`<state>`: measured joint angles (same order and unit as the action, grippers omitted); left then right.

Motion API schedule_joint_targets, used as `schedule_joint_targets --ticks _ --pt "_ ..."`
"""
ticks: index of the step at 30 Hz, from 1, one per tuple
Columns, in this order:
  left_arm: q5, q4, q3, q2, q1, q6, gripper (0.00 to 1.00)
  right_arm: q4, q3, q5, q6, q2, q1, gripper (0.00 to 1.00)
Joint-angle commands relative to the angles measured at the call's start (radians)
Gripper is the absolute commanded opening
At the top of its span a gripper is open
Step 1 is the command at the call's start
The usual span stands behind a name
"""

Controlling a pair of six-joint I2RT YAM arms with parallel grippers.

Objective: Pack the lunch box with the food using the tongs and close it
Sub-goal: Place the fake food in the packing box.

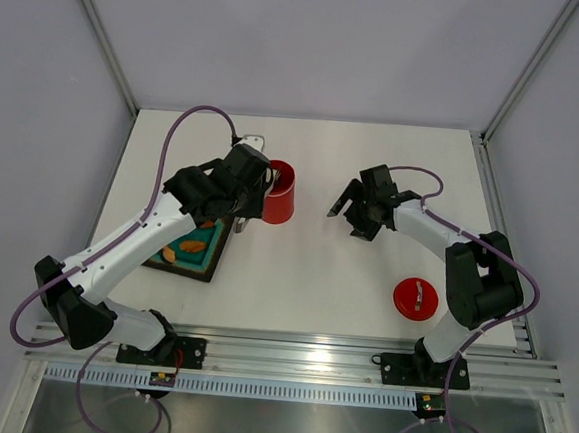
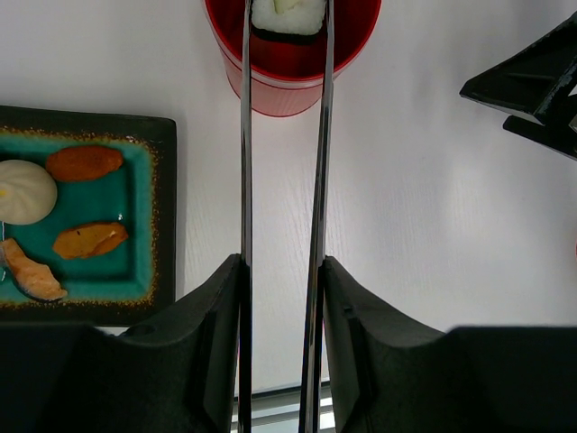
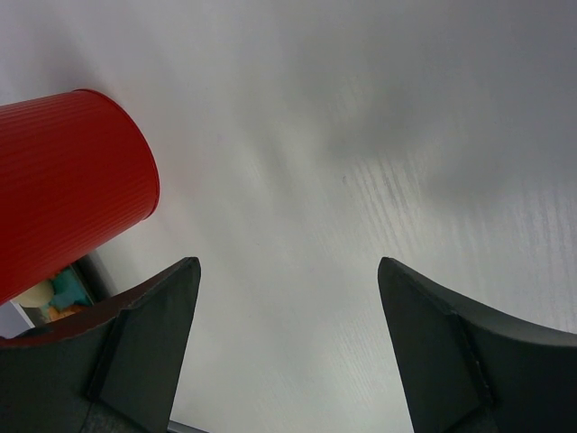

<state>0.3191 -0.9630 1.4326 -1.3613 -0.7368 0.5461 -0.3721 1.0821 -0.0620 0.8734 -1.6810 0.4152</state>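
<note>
Tongs (image 2: 245,180), clamped between the left fingers (image 2: 224,298), reach forward to the mouth of the red lunch box (image 2: 279,95), their tips pinching a white rice roll (image 2: 287,13) with a dark rim and a green centre. Whether the roll sits above the rim or just below it cannot be told from the wrist view. The lunch box stands upright and open on the white counter (image 1: 315,279), just beside the far right corner of a black tray (image 2: 167,225) with a teal mat. On the mat lie a cream bun (image 2: 25,191), two orange pieces (image 2: 84,162) and a pink-orange slice (image 2: 32,275), each apart from the others. The right fingers (image 3: 153,316) are spread wide and hold nothing, hanging over bare counter to the right of the lunch box without touching it. The round red lid (image 1: 414,298), silver handle up, lies flat on the counter well apart from the lunch box, close to the right arm's base.
</note>
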Motion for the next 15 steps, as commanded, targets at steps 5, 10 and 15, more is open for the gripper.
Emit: schedule_joint_targets --ticks 5,10,15 --pt "0.035 0.058 0.005 0.013 0.004 -0.011 0.39 0.010 0.009 0.019 -0.014 0.021 0.002 0.88" --pt "0.029 0.061 -0.001 0.013 0.002 -0.012 0.39 0.012 0.010 0.016 -0.016 0.018 0.000 0.88" --pt "0.021 0.066 -0.009 0.013 0.002 -0.014 0.40 0.007 0.010 0.019 -0.020 0.015 0.002 0.88"
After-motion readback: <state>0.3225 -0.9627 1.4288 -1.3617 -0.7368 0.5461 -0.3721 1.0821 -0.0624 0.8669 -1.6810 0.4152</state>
